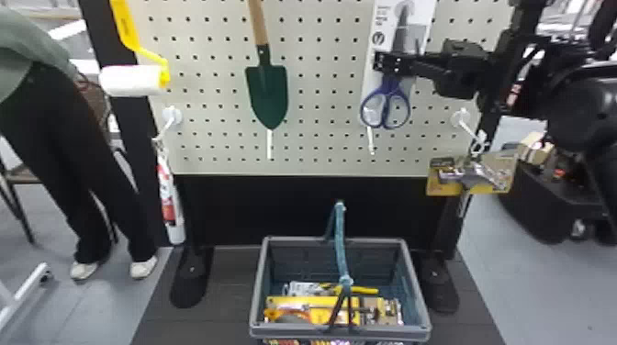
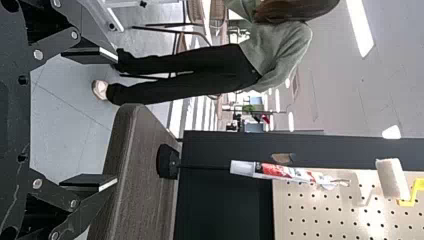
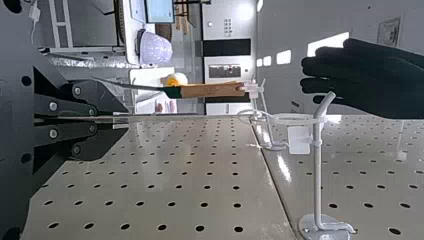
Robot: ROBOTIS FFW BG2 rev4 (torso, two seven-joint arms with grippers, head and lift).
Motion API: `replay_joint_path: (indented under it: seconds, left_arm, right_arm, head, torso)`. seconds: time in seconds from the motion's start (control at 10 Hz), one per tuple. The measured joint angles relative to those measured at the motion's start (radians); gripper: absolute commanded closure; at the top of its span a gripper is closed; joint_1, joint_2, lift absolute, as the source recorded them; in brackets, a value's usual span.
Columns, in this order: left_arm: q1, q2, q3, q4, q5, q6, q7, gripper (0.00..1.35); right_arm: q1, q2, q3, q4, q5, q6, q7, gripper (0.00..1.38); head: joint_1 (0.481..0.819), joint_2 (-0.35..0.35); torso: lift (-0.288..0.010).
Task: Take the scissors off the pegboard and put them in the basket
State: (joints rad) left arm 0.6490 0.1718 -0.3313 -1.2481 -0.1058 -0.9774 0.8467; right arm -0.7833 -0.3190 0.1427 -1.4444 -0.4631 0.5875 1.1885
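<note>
Two black fingers of the right gripper (image 1: 384,62) are clamped on the scissors (image 1: 390,86) and their white backing card (image 1: 382,28), with the blue handles hanging below the grip. The scissors are upright in front of the right part of the pegboard (image 1: 321,94). In the right wrist view, the right gripper (image 3: 121,119) has its fingers drawn together with the thin card edge between them. A clear loop (image 3: 295,118) reaches to a white hook (image 3: 317,175); whether it is tied to the card I cannot tell. The left gripper (image 2: 108,120) has its fingers wide apart, with nothing between them.

The pegboard is pale, with rows of small holes. On its left side hang a paint roller (image 1: 133,80) with a yellow handle and a red-and-white tube (image 1: 169,206); a green trowel (image 1: 267,94) hangs between the roller and the scissors. A yellow-carded tool (image 1: 498,176) hangs lower right. A black glove (image 3: 365,75) shows past the hook in the right wrist view.

Nearer and lower, the grey basket (image 1: 294,329) sits on a dark wood-look platform (image 1: 220,323) and contains yellow packages (image 1: 298,303). Grey tiled floor (image 1: 551,284) lies to both sides, and long bright lights (image 2: 360,27) run overhead.
</note>
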Motion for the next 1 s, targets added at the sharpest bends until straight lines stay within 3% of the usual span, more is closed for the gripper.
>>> replay_joint_path:
  seconds: [1.0]
  left_arm:
    - [0.000, 0.003, -0.002, 0.000, 0.001, -0.001, 0.000, 0.42]
  right_arm:
    - [-0.003, -0.004, 0.000, -0.034, -0.003, -0.001, -0.007, 1.28]
  head:
    - [0.549, 0.000]
  torso:
    - [-0.100]
